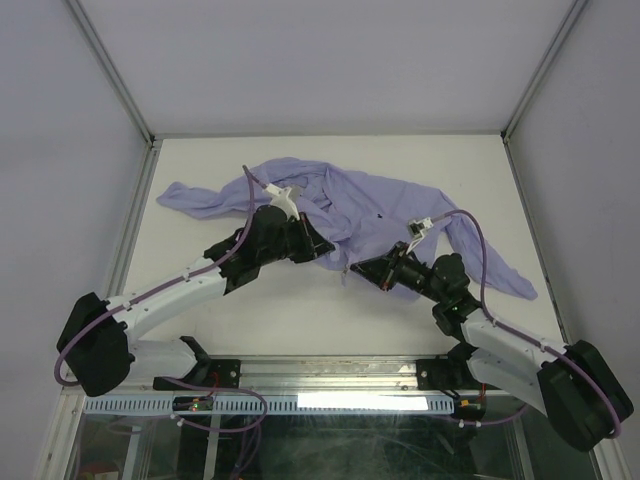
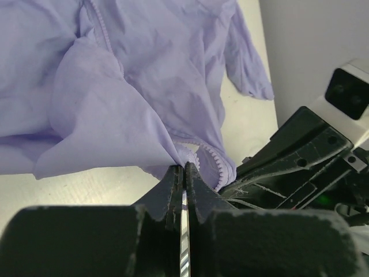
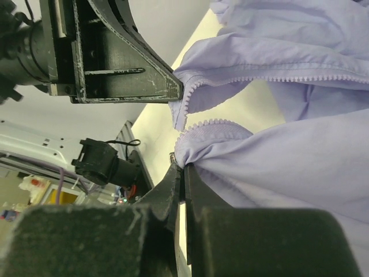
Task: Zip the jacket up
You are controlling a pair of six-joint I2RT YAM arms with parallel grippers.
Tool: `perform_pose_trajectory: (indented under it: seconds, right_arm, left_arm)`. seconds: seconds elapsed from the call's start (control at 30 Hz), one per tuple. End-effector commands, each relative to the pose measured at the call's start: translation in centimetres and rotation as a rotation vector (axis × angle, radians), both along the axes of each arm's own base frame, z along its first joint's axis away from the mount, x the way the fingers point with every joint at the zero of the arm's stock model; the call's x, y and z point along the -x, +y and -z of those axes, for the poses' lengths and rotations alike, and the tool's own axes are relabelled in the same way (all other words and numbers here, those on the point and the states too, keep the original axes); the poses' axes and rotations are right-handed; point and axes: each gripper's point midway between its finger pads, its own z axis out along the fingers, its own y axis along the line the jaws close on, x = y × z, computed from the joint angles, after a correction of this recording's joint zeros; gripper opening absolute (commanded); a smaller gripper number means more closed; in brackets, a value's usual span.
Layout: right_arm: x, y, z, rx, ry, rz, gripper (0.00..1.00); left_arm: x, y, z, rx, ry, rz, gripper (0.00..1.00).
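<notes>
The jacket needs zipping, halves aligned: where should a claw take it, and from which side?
Take the jacket at its near hem, right beside the zipper teeth, coming low from the near side: the tooth rows end there, and the thin fabric pinches easily. The left claw and right claw each pinch one side there.

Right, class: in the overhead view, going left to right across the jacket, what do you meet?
jacket sleeve → left pincer → dark mark → other sleeve
</notes>
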Motion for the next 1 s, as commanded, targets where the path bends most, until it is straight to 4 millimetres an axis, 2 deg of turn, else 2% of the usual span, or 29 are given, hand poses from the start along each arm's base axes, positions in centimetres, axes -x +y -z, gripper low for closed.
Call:
perform_pose_trajectory:
  seconds: [0.0, 0.23, 0.47, 0.97]
  right_arm:
    - [0.2, 0.9, -5.3, -0.156, -0.106, -0.061, 0.0]
    - [0.1, 1.2, -6.3, -0.215, -0.089, -0.074, 0.0]
    - [-0.2, 1.3, -6.3, -0.216, -0.076, -0.07, 0.0]
    - [-0.8, 1.2, -6.9, -0.244, -0.085, -0.043, 0.0]
  left_arm:
    - [-0.7, -0.4, -5.1, 0.196, -0.183, -0.016, 0.0]
    - [0.0, 0.2, -6.2, 0.28, -0.293, -0.005, 0.0]
    - [0.6, 0.2, -7.5, 0.334, -0.341, 0.02, 0.0]
    - [1.2, -0.1, -7.5, 0.351, -0.337, 0.053, 0.0]
